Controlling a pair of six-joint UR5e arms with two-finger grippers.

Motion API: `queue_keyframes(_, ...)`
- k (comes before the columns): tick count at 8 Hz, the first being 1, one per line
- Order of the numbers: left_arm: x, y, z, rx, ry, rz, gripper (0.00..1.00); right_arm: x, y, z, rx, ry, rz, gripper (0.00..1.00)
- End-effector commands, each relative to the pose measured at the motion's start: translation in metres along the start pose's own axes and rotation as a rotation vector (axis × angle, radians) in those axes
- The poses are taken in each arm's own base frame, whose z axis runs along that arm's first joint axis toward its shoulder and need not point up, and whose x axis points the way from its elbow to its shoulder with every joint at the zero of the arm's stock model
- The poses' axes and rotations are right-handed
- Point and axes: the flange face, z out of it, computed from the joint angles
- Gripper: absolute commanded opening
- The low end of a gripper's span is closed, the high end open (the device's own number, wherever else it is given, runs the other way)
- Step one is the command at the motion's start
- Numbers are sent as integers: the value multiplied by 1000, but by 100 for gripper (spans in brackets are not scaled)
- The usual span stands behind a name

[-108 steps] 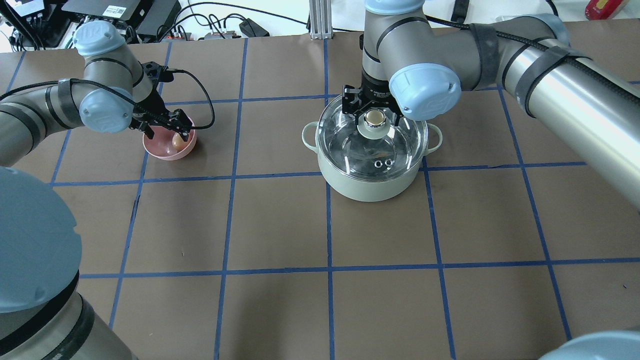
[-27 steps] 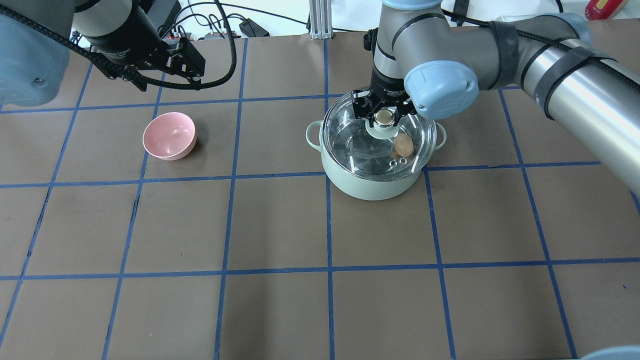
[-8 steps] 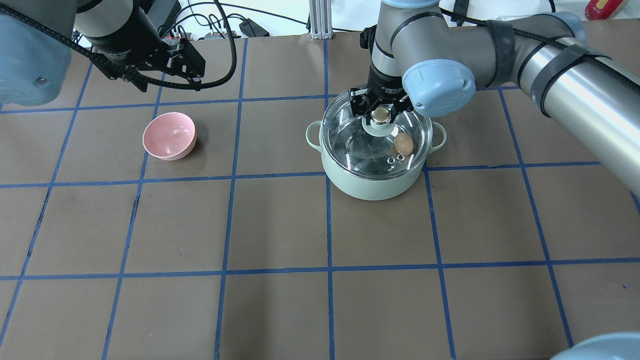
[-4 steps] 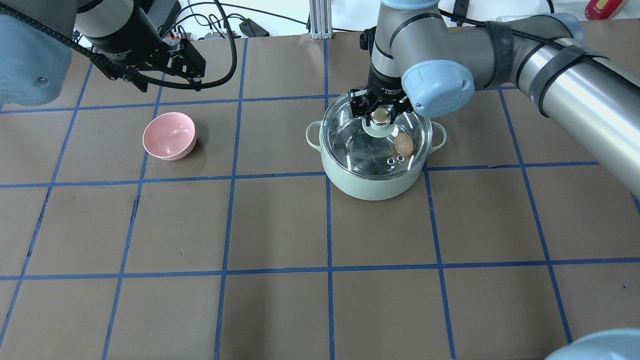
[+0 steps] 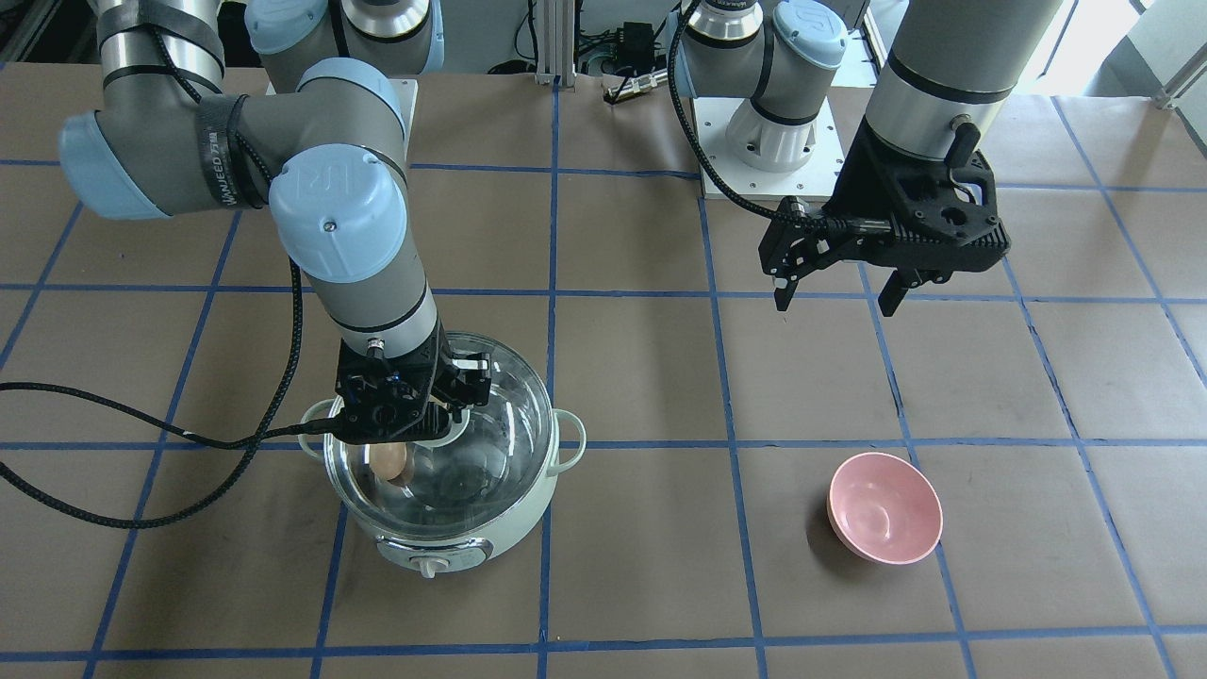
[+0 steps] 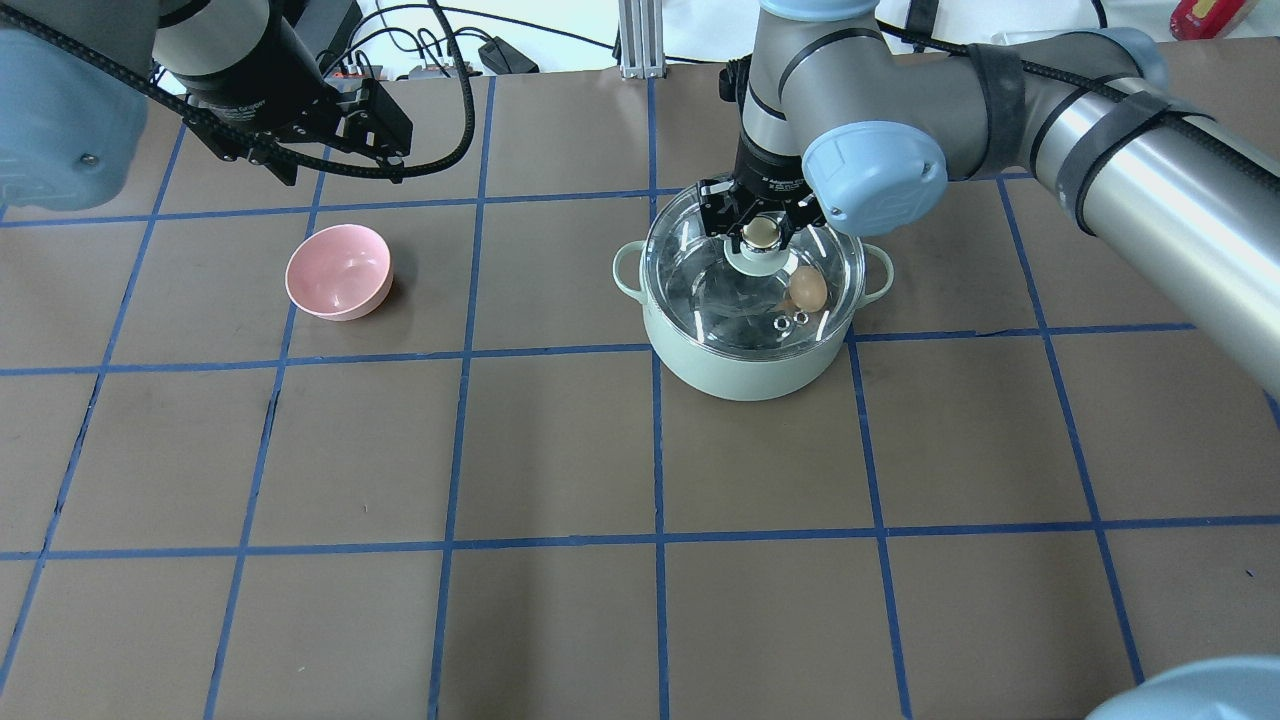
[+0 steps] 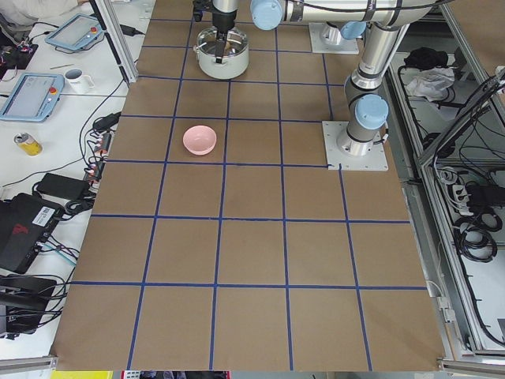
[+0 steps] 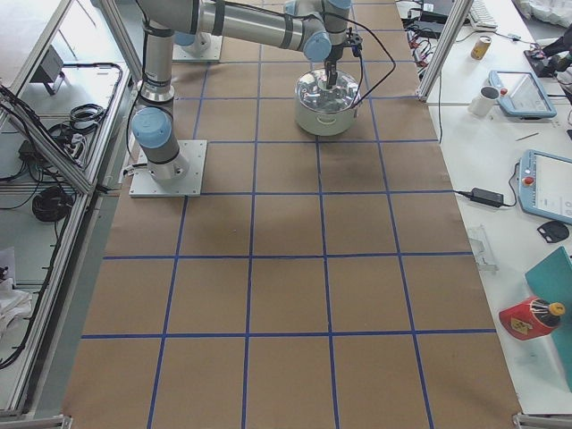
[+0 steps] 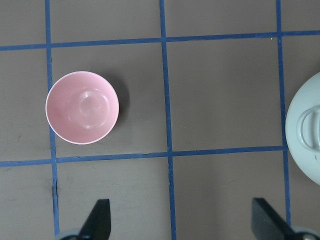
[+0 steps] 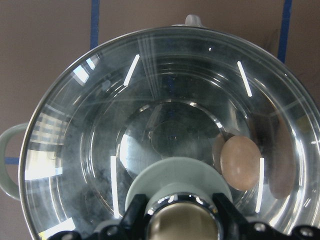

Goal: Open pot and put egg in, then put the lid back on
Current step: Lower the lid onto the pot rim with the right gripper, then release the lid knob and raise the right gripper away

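The mint-green pot [image 6: 740, 375] stands on the table right of centre, its dial toward the front-facing camera [image 5: 431, 566]. The clear glass lid [image 6: 700, 270] sits on its rim. The tan egg [image 6: 807, 288] lies inside at the steel bottom, seen through the glass in the right wrist view [image 10: 241, 162]. My right gripper [image 6: 761, 222] points straight down, its fingers tight on either side of the lid's knob [image 10: 182, 220]. My left gripper [image 6: 345, 172] hangs open and empty, high above the table behind the pink bowl; the left wrist view shows its fingertips [image 9: 97, 222] wide apart.
An empty pink bowl [image 6: 338, 270] stands on the left of the table, below the left gripper. Cables and power boxes lie past the far edge [image 6: 300, 40]. Blue tape lines grid the brown tabletop.
Since the oldest frame the egg has gone from the pink bowl into the pot, and the left gripper has risen and drawn back. The lid settled level on the rim; over the last second nothing moves.
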Motion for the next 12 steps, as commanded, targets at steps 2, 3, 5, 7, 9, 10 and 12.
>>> queue_keyframes(2, 0, -1, 1, -1, 0, 1, 100, 0, 0, 1, -3, -1, 6, 100)
queue_keyframes(3, 0, -1, 1, -1, 0, 1, 100, 0, 1, 0, -4, -2, 10, 100)
queue_keyframes(5, 0, -1, 1, -1, 0, 2, 100, 0, 4, -10, 1, 2, 12, 100)
queue_keyframes(7, 0, -1, 1, -1, 0, 2, 100, 9, 18, -41, -2, 18, 7, 100)
queue_keyframes(9, 0, -1, 1, -1, 0, 2, 100, 40, 37, -95, 18, 20, 40, 100)
queue_keyframes(10, 0, -1, 2, -2, 0, 2, 100, 71, 40, -116, 41, 23, 20, 100)
queue_keyframes(12, 0, -1, 2, -2, 0, 2, 100, 125, 59, -155, 46, 29, 50, 100)
